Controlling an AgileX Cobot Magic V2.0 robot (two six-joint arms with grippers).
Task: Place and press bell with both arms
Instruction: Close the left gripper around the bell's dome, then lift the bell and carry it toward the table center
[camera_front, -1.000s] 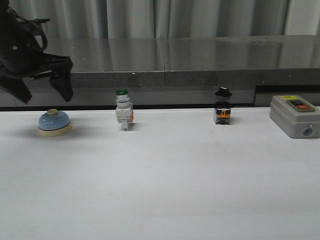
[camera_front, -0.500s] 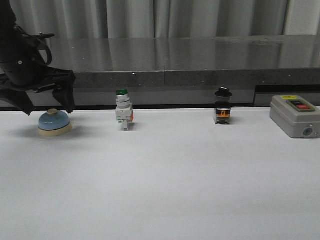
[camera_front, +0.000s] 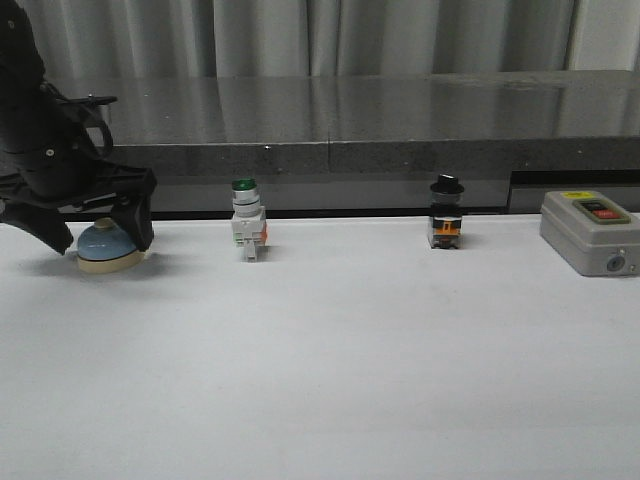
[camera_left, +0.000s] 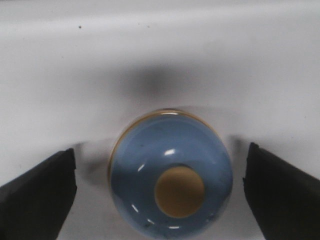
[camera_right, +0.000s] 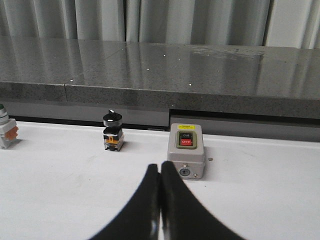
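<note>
**Left claw straddles the bell, right claw closed and away**

The bell (camera_front: 106, 246) sits at the far left of the white table (camera_front: 330, 360), near the back edge, upright on its cream base. The left gripper (camera_front: 97, 243) is down around it w/ jaws spread wide: one finger on each side of the dome. In the left wrist view the bell (camera_left: 170, 175) lies between the two black fingers (camera_left: 37, 195), w/ a clear strip of table showing on both sides, so no contact w/ the dome there; the fingertips themselves are in view, one on either side of it. Cream button faces up, uncovered.

Right gripper (camera_right: 160, 200) isn't in the front view; its wrist cam shows the fingers pressed together, nothing between them, held above the table in front of the grey box (camera_right: 185, 150) w/ red button.

Others along the back row, left to right: green-capped switch (camera_front: 246, 232) near the bell, black-knob switch (camera_front: 446, 212) well apart, grey box (camera_front: 590, 232) at far right. All stand apart from each other.
</note>
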